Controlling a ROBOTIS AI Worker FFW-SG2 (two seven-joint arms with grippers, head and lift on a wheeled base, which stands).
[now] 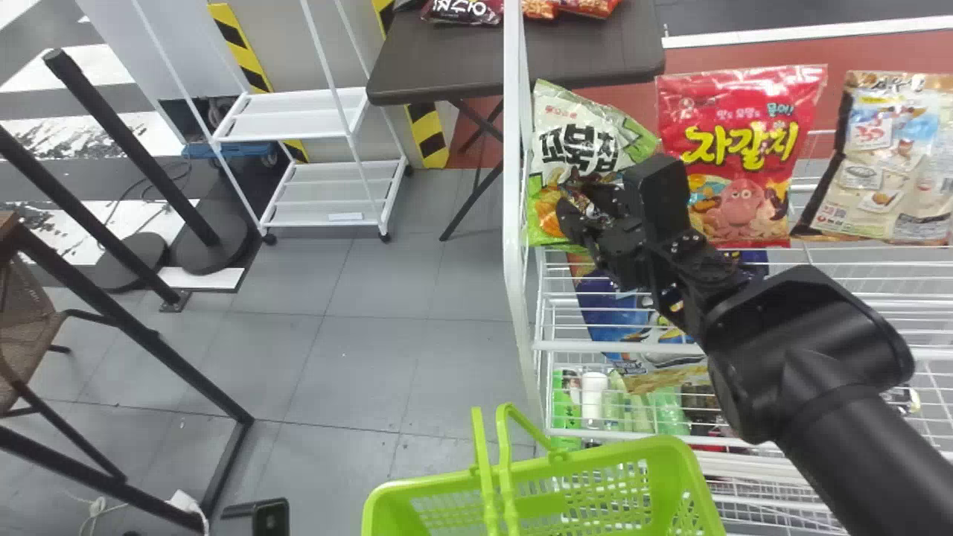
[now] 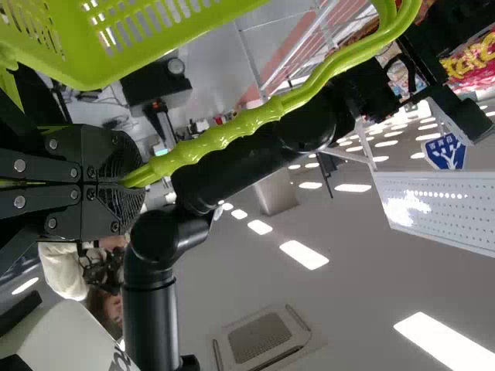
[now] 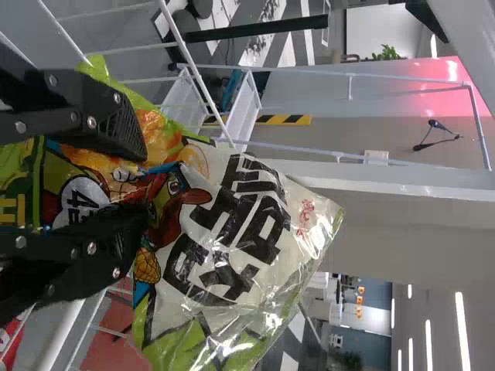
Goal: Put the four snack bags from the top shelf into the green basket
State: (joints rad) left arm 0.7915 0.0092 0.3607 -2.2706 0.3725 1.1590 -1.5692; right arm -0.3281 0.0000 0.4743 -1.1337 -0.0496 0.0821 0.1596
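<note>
Fingers of the right gripper (image 3: 144,182), closing on the green-and-white plastic bag (image 1: 558,149) in the head view's upper middle, should be raised high before the white metal upright (image 1: 513,223) is passed.

In the head view, the right gripper (image 1: 578,207) covers part of the green-and-white snack bag (image 1: 569,134), and the right arm (image 1: 804,335) hides the red snack bag's (image 1: 737,149) lower left side and part of the blue bag (image 1: 614,316) beneath. The bottom edge cuts off the green basket (image 1: 595,465) and a small black object (image 1: 269,515) I can't identify. Bottles (image 1: 593,394) behind the wires are too small to make out. 2 orange packs (image 1: 540,7) run past the top edge.
</note>
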